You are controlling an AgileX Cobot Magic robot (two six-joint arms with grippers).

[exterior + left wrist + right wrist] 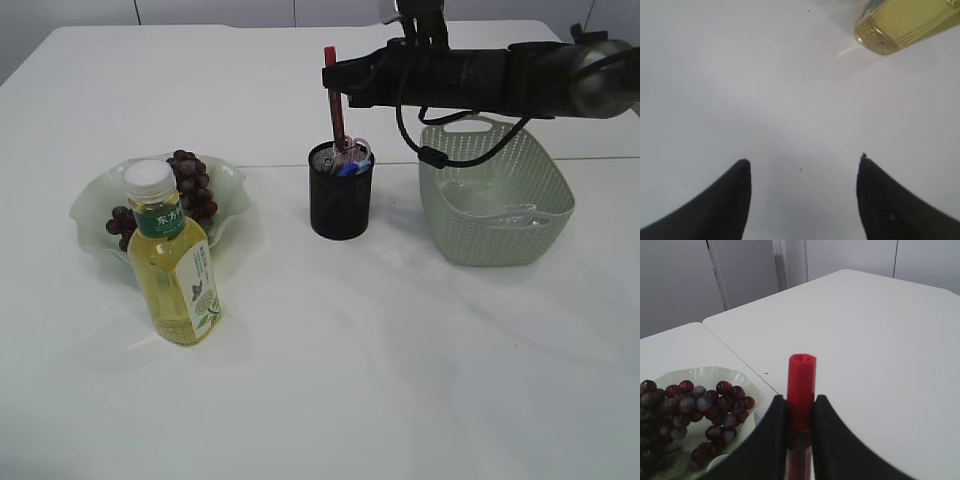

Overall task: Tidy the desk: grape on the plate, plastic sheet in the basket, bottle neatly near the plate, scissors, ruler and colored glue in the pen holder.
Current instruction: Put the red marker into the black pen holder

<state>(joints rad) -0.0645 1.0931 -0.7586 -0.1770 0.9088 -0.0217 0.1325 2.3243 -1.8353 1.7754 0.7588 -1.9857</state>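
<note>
A plain white, smooth counter (400,380) fills the scene, made of sections that meet at thin dark seams; one seam (270,167) runs across the counter's middle from left to right. Beyond the counter's far edge stands a pale grey panelled wall (745,270), its panels split by narrow vertical joints. In the left wrist view a few tiny dark specks (800,169) dot the counter's surface.
</note>
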